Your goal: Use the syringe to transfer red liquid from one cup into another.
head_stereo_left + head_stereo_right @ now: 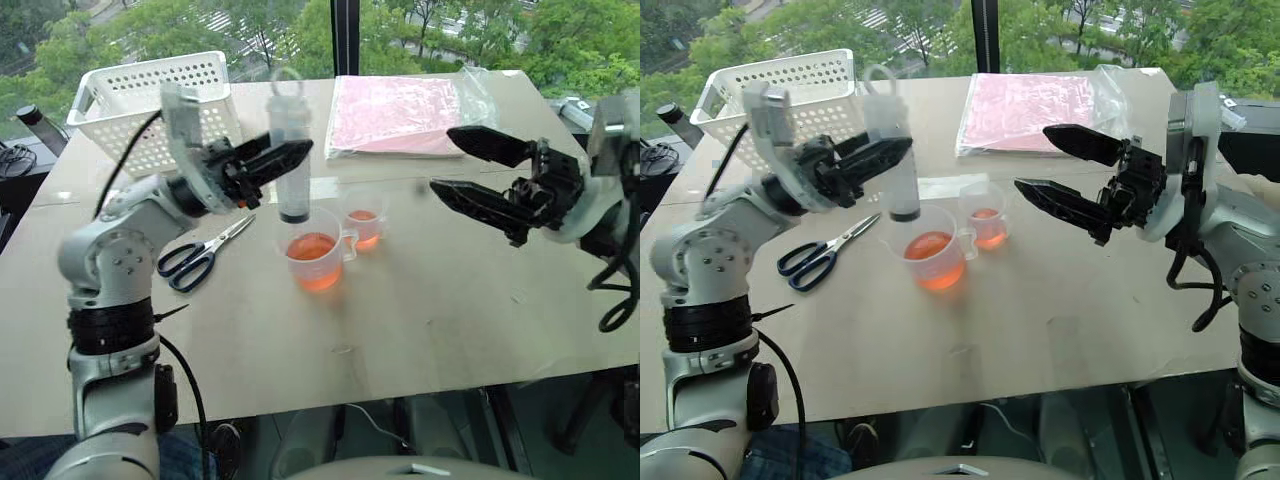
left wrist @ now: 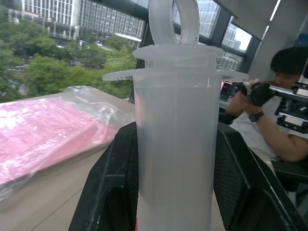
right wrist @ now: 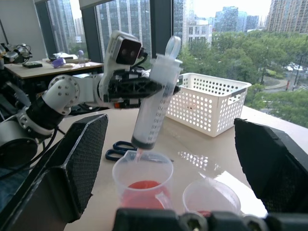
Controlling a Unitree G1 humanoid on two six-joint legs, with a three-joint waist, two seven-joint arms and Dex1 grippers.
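My left gripper [image 1: 288,157] is shut on the barrel of the clear syringe [image 1: 293,195] and holds it nearly upright. The dark plunger seal sits low in the barrel. The narrow tip [image 3: 139,154] hangs just over the rim of the larger cup [image 1: 330,272], which holds red liquid [image 1: 313,247]. The smaller cup [image 1: 364,228] stands right beside it with a little red liquid in its bottom. Off to the right of both cups, my right gripper [image 1: 442,160] hovers above the table, open and empty, with its fingers [image 3: 77,163] wide apart.
Black-handled scissors [image 1: 200,255] lie on the table left of the cups. A white perforated basket [image 1: 150,100] stands at the back left, and a pink packet in clear plastic [image 1: 395,115] lies at the back. A person [image 2: 284,120] sits beyond the table.
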